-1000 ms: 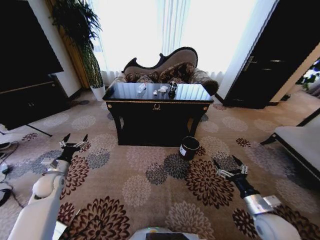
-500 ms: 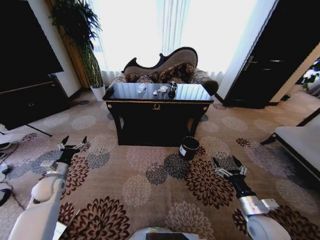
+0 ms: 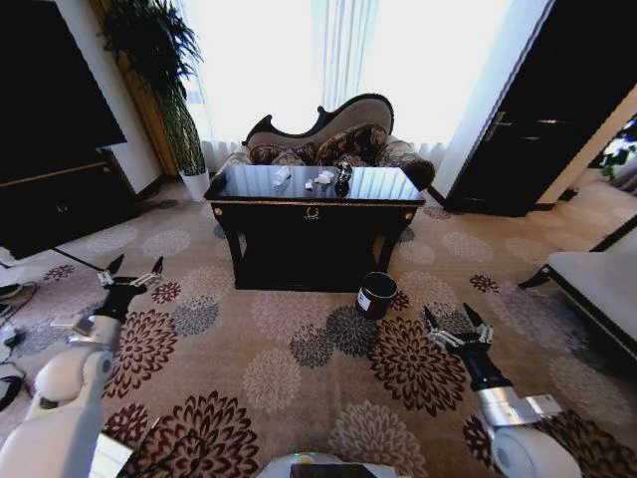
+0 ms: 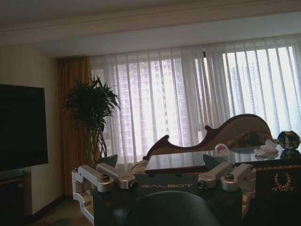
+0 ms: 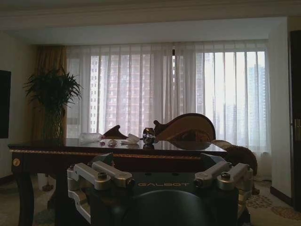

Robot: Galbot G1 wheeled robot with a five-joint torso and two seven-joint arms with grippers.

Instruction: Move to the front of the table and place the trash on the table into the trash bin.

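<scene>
The black table (image 3: 249,185) with gold trim stands ahead in mid-room. On its top lies the trash: white paper wads (image 3: 282,174) (image 3: 323,178) and a dark shiny lump (image 3: 343,175). The small black trash bin (image 3: 376,295) sits on the carpet by the table's front right leg. My left gripper (image 3: 131,271) hovers open over the carpet, well short of the table's left side. My right gripper (image 3: 453,321) is open too, just right of the bin and nearer to me. The left wrist view shows the table (image 4: 188,161) and the dark lump (image 4: 288,139). The right wrist view shows the table (image 5: 70,151) and the trash (image 5: 131,138).
A curved sofa (image 3: 333,139) stands behind the table against the bright curtains. A potted plant (image 3: 164,70) and a dark TV cabinet (image 3: 60,204) are at the left, a dark door (image 3: 537,129) and a bench (image 3: 597,284) at the right. Cables (image 3: 8,334) lie far left. Patterned carpet lies between me and the table.
My left arm has risen a little. The right gripper has barely shifted. The table, trash and bin stay where they were.
</scene>
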